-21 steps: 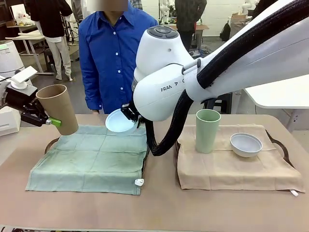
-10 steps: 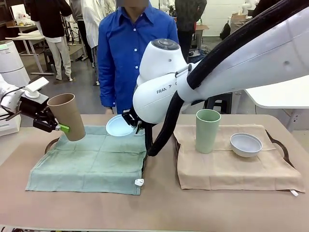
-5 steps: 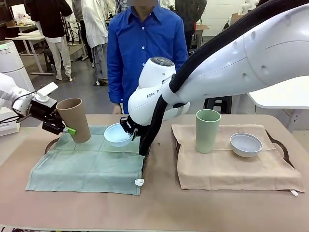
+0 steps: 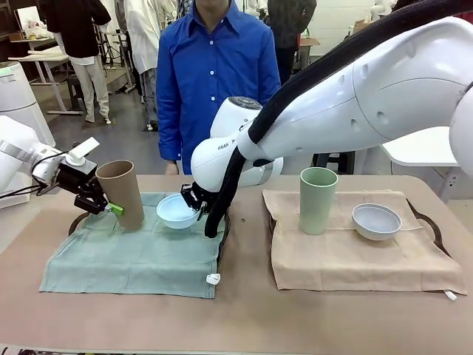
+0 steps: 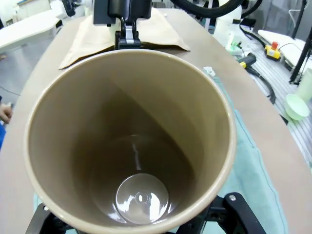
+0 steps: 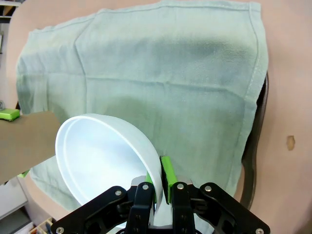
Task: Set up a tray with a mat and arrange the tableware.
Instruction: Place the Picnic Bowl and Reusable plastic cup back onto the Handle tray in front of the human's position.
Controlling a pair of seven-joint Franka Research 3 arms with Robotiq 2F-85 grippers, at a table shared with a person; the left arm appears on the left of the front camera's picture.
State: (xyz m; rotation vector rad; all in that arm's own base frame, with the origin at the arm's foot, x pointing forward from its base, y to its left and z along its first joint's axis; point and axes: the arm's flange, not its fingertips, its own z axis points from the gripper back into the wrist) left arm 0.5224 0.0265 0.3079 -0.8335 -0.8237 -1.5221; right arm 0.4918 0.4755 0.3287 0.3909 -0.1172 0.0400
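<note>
Left tool (image 4: 112, 209) clamped on tan-brown tumbler (image 4: 122, 195), upright over green mat (image 4: 140, 251). Right tool (image 6: 157, 187) pinching light blue bowl (image 6: 105, 163) rim, tilted above same mat.

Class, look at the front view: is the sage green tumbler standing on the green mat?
No, the sage green tumbler stands upright on the tan mat, beside the grey-white bowl.

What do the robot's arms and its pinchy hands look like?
Both arms are smooth, round and white. The right arm has grey letters on its wrist and a thick black ribbed cable along it. The right gripper is black with bright green pads and silver screws. The left gripper is black too, with a green pad and thin black wires.
</note>
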